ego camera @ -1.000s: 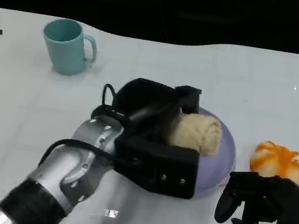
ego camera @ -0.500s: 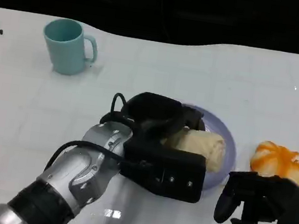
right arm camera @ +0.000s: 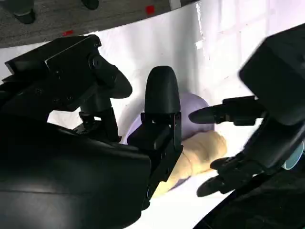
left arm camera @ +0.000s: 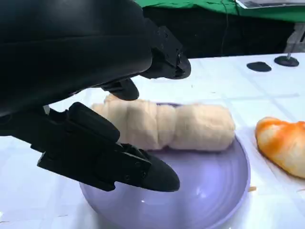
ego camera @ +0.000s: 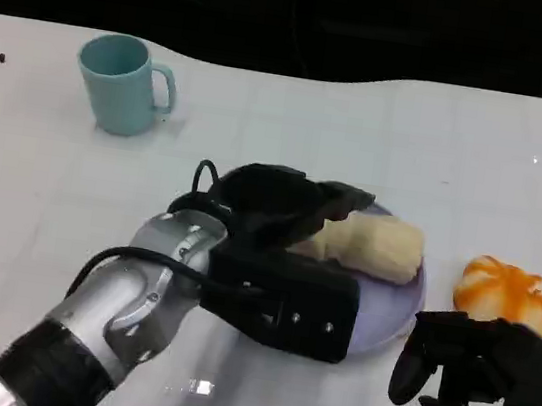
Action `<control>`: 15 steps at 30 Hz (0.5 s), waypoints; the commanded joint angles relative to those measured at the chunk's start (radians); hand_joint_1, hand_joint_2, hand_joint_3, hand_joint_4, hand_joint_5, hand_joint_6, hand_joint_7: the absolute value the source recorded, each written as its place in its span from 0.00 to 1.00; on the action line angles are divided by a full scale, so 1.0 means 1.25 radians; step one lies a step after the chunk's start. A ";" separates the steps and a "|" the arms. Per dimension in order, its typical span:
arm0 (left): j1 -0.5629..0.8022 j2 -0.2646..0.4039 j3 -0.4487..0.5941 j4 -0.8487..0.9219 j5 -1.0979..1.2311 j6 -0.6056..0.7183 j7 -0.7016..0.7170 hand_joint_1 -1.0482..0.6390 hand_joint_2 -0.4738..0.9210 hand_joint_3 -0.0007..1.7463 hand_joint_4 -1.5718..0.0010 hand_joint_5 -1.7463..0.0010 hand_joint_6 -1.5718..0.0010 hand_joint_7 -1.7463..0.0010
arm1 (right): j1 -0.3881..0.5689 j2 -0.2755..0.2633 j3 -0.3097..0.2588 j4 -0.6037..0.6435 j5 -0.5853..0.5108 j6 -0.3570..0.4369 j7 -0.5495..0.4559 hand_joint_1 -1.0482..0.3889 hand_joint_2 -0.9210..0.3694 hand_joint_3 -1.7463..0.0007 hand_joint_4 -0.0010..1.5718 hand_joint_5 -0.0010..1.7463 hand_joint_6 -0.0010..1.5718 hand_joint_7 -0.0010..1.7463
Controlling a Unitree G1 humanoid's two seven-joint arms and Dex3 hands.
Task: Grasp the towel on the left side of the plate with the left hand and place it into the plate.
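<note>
My left hand (ego camera: pixel 285 210) hangs with fingers spread, gripping nothing, beside the rolled towel (ego camera: pixel 371 245) lying across the lavender plate (ego camera: pixel 392 311), whose near rim is bare.

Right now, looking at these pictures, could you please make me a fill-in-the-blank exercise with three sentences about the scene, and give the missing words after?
1. The rolled beige towel lies in the purple ____.
2. The teal ____ stands on the table on the far left, apart from the left hand.
3. Beside the plate, just beyond the right hand, lies an object coloured ____ and white.

Missing words: plate; mug; orange
</note>
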 commanded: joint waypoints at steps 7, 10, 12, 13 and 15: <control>0.087 0.075 0.124 -0.164 -0.157 0.027 -0.115 0.37 1.00 0.14 0.44 0.74 0.51 0.94 | 0.002 -0.008 -0.013 0.006 0.003 -0.003 0.005 0.74 0.25 0.40 0.44 0.98 0.43 0.83; 0.117 0.081 0.167 -0.206 -0.233 0.058 -0.160 0.40 1.00 0.15 0.43 0.75 0.48 0.95 | 0.000 -0.009 -0.012 0.003 0.001 0.002 0.005 0.75 0.25 0.41 0.44 0.98 0.43 0.83; 0.149 0.075 0.212 -0.247 -0.311 0.094 -0.188 0.44 1.00 0.14 0.45 0.66 0.45 0.95 | 0.000 -0.009 -0.011 0.007 0.000 -0.004 0.004 0.75 0.25 0.41 0.44 0.98 0.43 0.83; 0.168 0.068 0.239 -0.271 -0.359 0.118 -0.199 0.45 1.00 0.14 0.47 0.62 0.44 0.95 | 0.000 -0.009 -0.010 0.009 -0.002 -0.008 0.004 0.75 0.25 0.41 0.44 0.98 0.43 0.83; 0.201 0.056 0.279 -0.309 -0.428 0.156 -0.207 0.51 1.00 0.15 0.49 0.55 0.39 0.94 | 0.000 -0.010 -0.009 0.011 -0.003 -0.014 0.004 0.75 0.26 0.40 0.44 0.98 0.43 0.83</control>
